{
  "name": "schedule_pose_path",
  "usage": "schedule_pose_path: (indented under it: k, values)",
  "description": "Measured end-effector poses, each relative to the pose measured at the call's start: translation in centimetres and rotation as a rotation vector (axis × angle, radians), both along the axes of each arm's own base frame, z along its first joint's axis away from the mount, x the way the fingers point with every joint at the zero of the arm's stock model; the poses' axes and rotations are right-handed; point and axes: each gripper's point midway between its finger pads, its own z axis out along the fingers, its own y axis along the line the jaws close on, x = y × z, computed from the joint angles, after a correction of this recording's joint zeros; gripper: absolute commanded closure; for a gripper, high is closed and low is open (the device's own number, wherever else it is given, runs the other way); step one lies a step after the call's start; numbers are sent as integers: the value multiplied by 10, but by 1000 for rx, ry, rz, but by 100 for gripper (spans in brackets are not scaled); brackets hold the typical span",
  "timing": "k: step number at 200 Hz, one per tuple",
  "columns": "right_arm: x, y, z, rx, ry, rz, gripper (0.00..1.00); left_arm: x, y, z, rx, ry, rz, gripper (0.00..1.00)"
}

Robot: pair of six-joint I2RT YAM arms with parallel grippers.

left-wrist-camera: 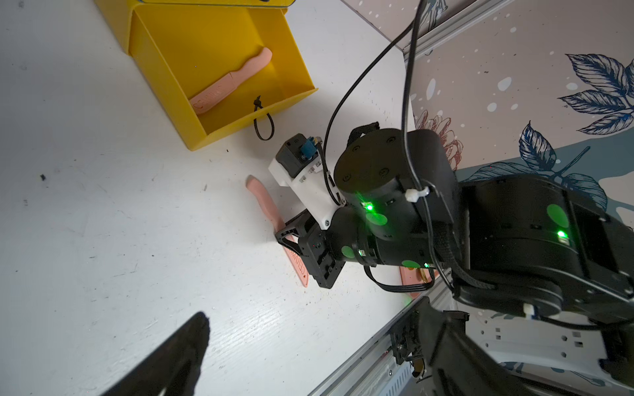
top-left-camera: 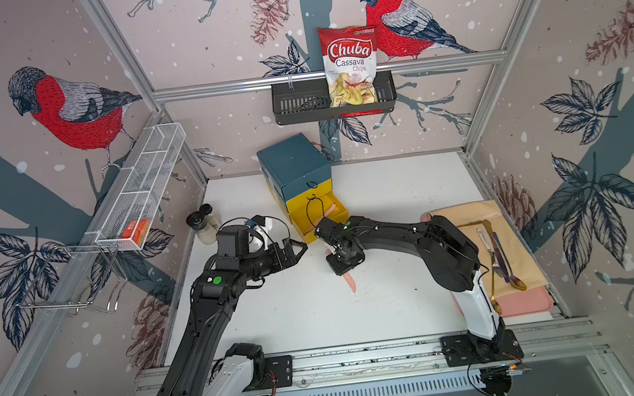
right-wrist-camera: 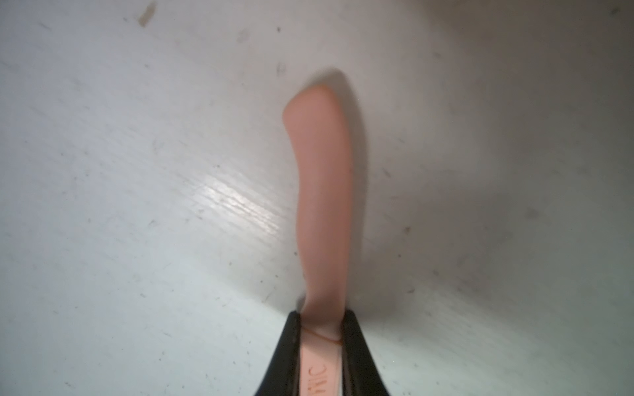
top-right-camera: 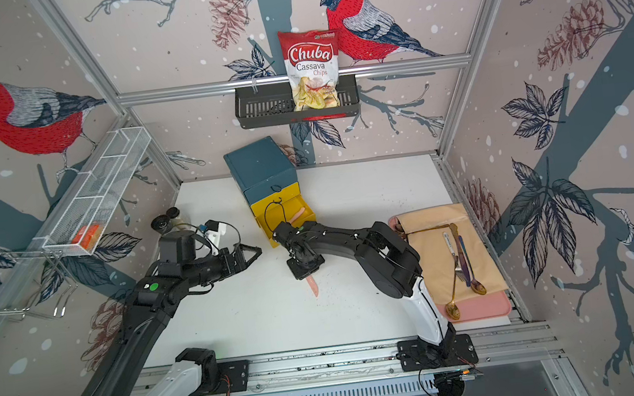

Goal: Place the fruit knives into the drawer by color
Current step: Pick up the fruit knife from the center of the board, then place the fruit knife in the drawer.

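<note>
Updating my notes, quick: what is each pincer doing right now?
Left pincer: open, empty.
Right pincer: closed on a pink knife.

The chest stood at the back of the counter, its lowest drawer pulled out with a knife lying in it. Before the drawer, a second knife sat clasped in the right gripper. The left gripper hung to their left. Cutlery lay on a mat at the right.
</note>
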Motion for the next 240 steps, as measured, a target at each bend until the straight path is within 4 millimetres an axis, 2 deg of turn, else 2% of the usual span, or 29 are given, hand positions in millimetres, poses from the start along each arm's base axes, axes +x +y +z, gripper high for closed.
schedule_pose_path:
  k: [39, 63, 99, 184, 214, 240]
  values:
    - [10, -17, 4, -24, 11, -62, 100, 8, -2, 4, -5, -7, 2, 3]
    - [23, -30, 11, -25, 18, -130, 100, 15, -3, 3, -13, 0, 5, 3]
    - [49, -38, 34, 27, 18, -249, 100, 27, -8, 8, -27, -9, -6, 3]
    - [91, 0, 121, 410, 167, -472, 100, 73, -17, 39, -29, -77, -23, 3]
    - [98, 17, 129, 564, 310, -579, 100, 89, -20, 48, -16, -100, -36, 3]
    - [111, 31, 121, 694, 448, -682, 99, 103, -23, 59, -8, -127, -46, 3]
